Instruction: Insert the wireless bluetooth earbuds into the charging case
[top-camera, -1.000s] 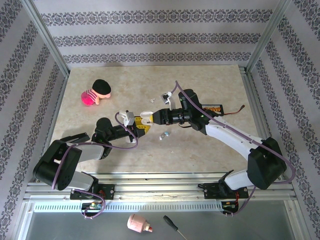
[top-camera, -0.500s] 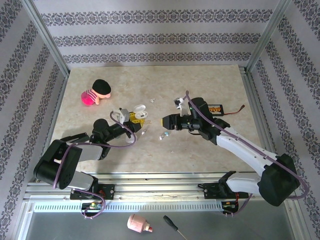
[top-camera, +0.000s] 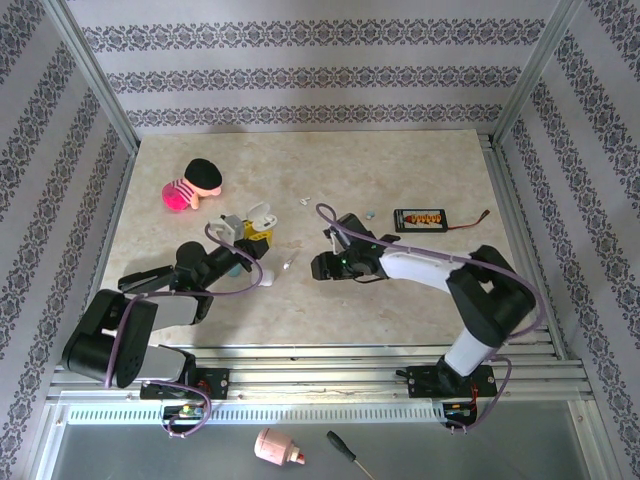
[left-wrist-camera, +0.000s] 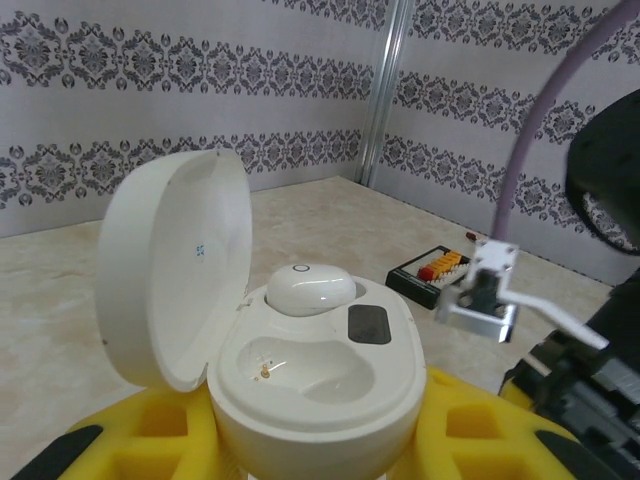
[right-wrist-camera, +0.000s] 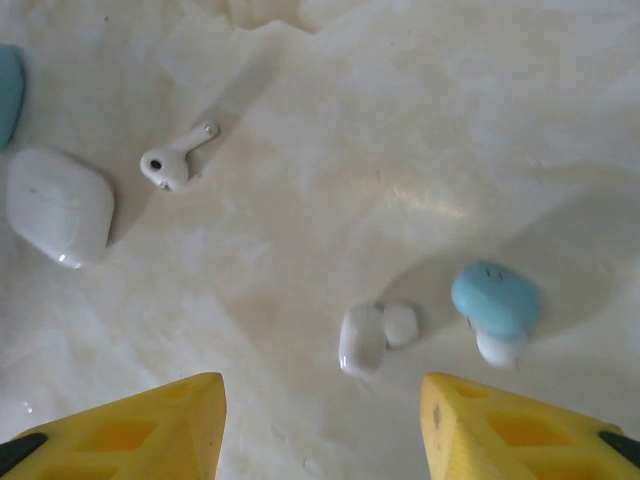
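Note:
My left gripper (top-camera: 250, 233) (left-wrist-camera: 315, 455) is shut on the base of a white charging case (left-wrist-camera: 315, 370) (top-camera: 259, 216), lid open to the left. One white earbud (left-wrist-camera: 310, 288) sits in the case's far slot; the near slot is empty. My right gripper (top-camera: 318, 266) (right-wrist-camera: 325, 430) points down at the table, open, yellow fingertips (right-wrist-camera: 185, 425) wide apart. Just ahead of them lie a white earbud (right-wrist-camera: 365, 335) and a pale blue one (right-wrist-camera: 495, 300). A stemmed white earbud (right-wrist-camera: 170, 165) (top-camera: 288, 262) lies farther left.
A closed white pebble case (right-wrist-camera: 58, 205) rests beside the stemmed bud. A pink plush toy (top-camera: 192, 184) sits at the back left, a black box with a cable (top-camera: 423, 217) at the right. A small white piece (top-camera: 303, 200) lies behind the arms.
My right gripper has pulled away from the case, dropped low over the loose earbuds and spread its jaws wider. The left gripper has carried the open case back and to the left.

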